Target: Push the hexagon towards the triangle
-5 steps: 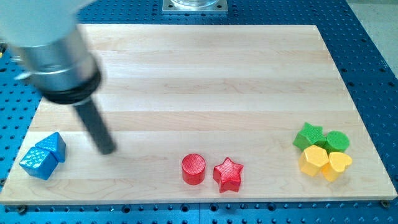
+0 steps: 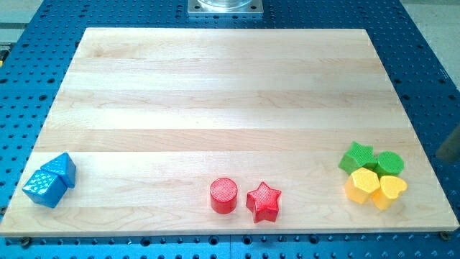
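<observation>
The yellow hexagon (image 2: pixel 362 184) lies at the view's bottom right, touching a yellow heart (image 2: pixel 389 191), a green star (image 2: pixel 357 156) and a green round block (image 2: pixel 390 163). The blue triangle (image 2: pixel 62 168) lies at the view's bottom left, against a blue cube (image 2: pixel 43 189). The whole width of the wooden board (image 2: pixel 230 93) separates hexagon and triangle. My tip shows only as a dark blurred shape (image 2: pixel 451 147) at the view's right edge, above and right of the green and yellow cluster.
A red cylinder (image 2: pixel 223 195) and a red star (image 2: pixel 264 202) stand side by side near the board's bottom edge, between the hexagon and the triangle. Blue perforated table surrounds the board. A metal mount (image 2: pixel 226 6) sits at the view's top.
The rod and arm, which stood at the view's left beside the blue blocks, have left that spot. A dark blur now shows at the right edge. No block has moved.
</observation>
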Controlling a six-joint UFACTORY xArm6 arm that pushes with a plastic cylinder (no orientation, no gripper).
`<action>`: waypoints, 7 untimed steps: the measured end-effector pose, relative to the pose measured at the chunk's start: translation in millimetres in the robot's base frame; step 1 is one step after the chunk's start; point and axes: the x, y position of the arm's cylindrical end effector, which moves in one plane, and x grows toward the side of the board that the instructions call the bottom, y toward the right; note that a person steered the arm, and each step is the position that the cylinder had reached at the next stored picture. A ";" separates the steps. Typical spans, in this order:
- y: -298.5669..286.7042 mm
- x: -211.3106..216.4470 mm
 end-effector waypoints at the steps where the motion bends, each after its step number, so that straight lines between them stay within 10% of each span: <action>1: -11.9 23.5; 3: -105.3 66.7; 7: -207.5 -38.1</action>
